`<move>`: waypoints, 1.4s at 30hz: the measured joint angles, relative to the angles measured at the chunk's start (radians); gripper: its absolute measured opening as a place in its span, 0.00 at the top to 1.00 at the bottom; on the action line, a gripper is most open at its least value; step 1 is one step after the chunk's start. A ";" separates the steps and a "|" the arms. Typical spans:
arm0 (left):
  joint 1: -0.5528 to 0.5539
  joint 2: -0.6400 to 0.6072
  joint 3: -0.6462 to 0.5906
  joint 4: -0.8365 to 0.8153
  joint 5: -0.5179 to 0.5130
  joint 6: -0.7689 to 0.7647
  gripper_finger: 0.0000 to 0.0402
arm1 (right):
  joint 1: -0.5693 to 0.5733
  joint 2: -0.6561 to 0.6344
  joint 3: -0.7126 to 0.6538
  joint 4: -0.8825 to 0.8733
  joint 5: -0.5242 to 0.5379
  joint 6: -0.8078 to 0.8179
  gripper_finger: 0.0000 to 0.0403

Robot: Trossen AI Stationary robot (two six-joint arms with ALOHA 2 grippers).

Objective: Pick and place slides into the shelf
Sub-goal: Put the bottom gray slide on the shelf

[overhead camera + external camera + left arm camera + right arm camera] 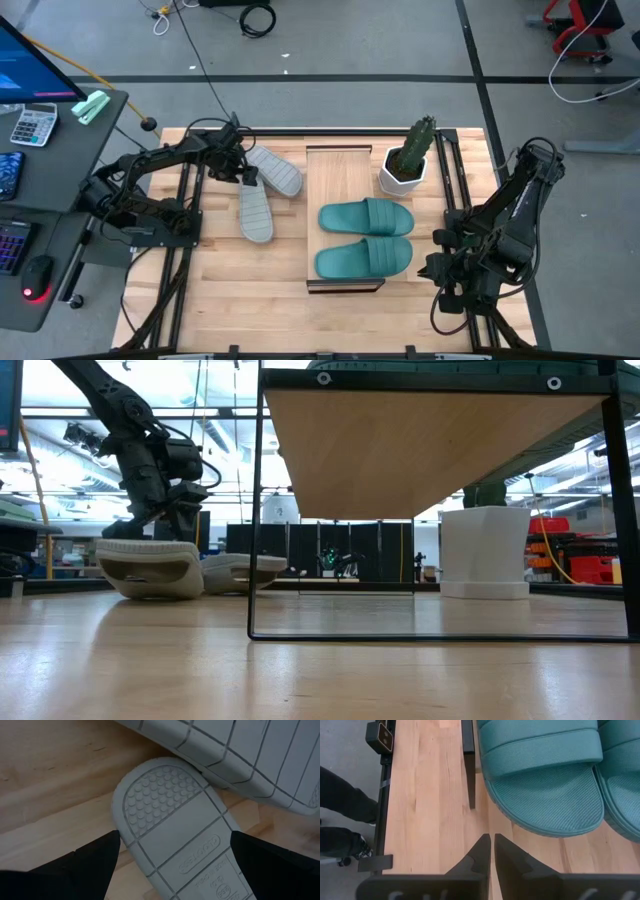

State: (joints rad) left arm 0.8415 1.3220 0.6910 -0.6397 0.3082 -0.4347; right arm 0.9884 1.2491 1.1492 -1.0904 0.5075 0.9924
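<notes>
Two teal slides lie side by side, straps up, on the light-wood shelf. Two light grey slides lie sole up on the tabletop left of the shelf. One lies slantwise, and the other points toward the far edge. My left gripper is open, tilted down over the second slide's far end, one finger on each side. In the low view it stands right above that slide. My right gripper hangs shut above bare wood, right of the shelf. My left gripper comes from above, slanting down, with its open fingers standing on either side of the grey slide's rounded far end. The slide lies flat on the table, sole up. Whether the fingers touch its sides I cannot tell.
A white pot with a cactus stands at the shelf's far right corner. The shelf's thin dark legs reach down to the tabletop. A desk with a calculator stands at the left. A person's legs show beyond the table's edge.
</notes>
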 joint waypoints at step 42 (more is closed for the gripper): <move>-0.766 -0.318 0.115 -0.116 -0.363 -0.364 0.04 | -0.007 0.000 0.000 -0.001 0.040 -0.065 0.93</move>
State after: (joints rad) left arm 0.0750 1.0037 0.8062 -0.7561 -0.0551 -0.7983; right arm 0.9819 1.2492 1.1492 -1.0912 0.5479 0.9279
